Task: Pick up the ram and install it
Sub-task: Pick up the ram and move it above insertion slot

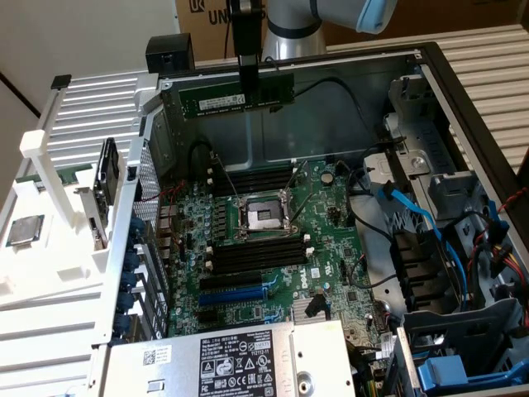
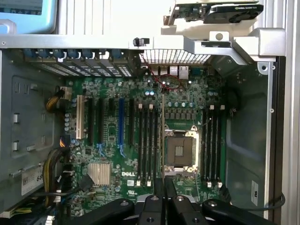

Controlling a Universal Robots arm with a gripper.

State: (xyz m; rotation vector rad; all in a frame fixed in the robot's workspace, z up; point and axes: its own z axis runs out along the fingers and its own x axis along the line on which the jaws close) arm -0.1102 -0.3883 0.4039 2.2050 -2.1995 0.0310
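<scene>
The ram (image 1: 234, 95) hangs in the air, long edge level and its pale label facing the exterior camera, in front of the far wall of the open computer case (image 1: 430, 91) and clear of the board below. The hand (image 1: 248, 76) comes straight down onto it from above, its fingers drawn nearly together and pinching the stick at its upper edge, a little to the exterior view's right of the label. In the wrist view the hand (image 2: 164, 183) shows two dark fingers set close together, looking down on the motherboard (image 2: 112, 154). On that board the empty processor socket (image 1: 259, 217) sits between two banks of black memory slots (image 1: 256, 252) with white end clips, all of them unfilled. A finned silver heatsink (image 2: 99, 173) lies toward the near end, just beside the power supply (image 1: 223, 360). At the exterior view's left, outside the case, a square silver processor chip (image 1: 25, 230) rests on a white rack (image 1: 50, 273).
</scene>
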